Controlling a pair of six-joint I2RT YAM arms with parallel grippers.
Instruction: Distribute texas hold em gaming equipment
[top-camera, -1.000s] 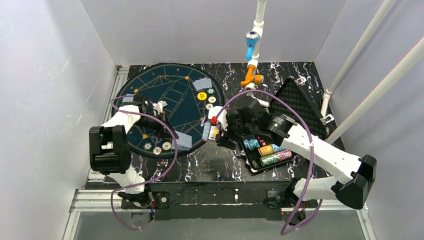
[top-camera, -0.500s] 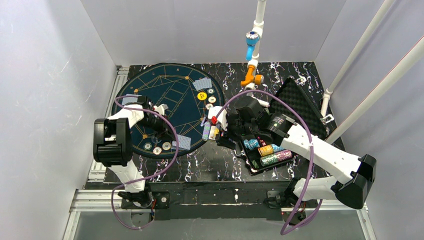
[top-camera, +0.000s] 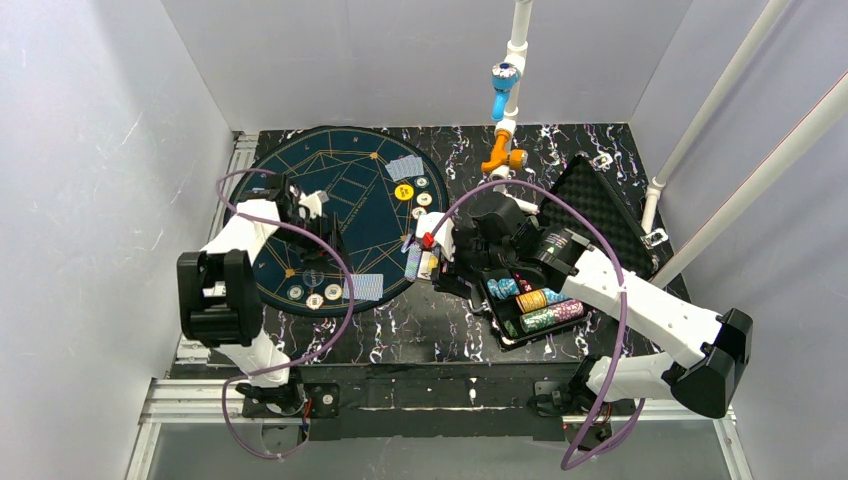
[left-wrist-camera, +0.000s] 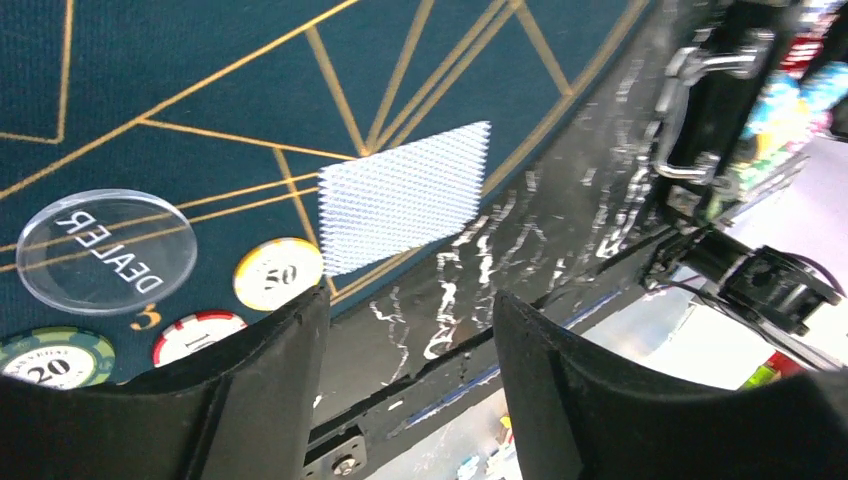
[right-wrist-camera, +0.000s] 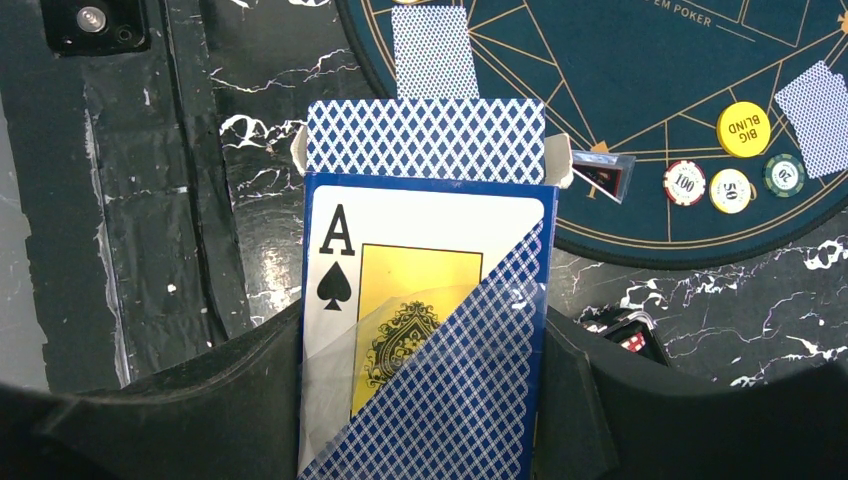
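Our right jaws grip the card box (right-wrist-camera: 425, 270) between them, left jaws gape empty, a dealt card (left-wrist-camera: 405, 195) just ahead; we'd pinch one card only, box steady

A round navy poker mat (top-camera: 365, 200) lies on the black marbled surface (top-camera: 440, 325) — an open foam-lined case (top-camera: 600, 210) to its right.

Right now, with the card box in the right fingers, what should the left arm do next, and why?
Probably swing the open, empty left fingers across to the card box to draw a card: the right fingers hold it with its flap open.
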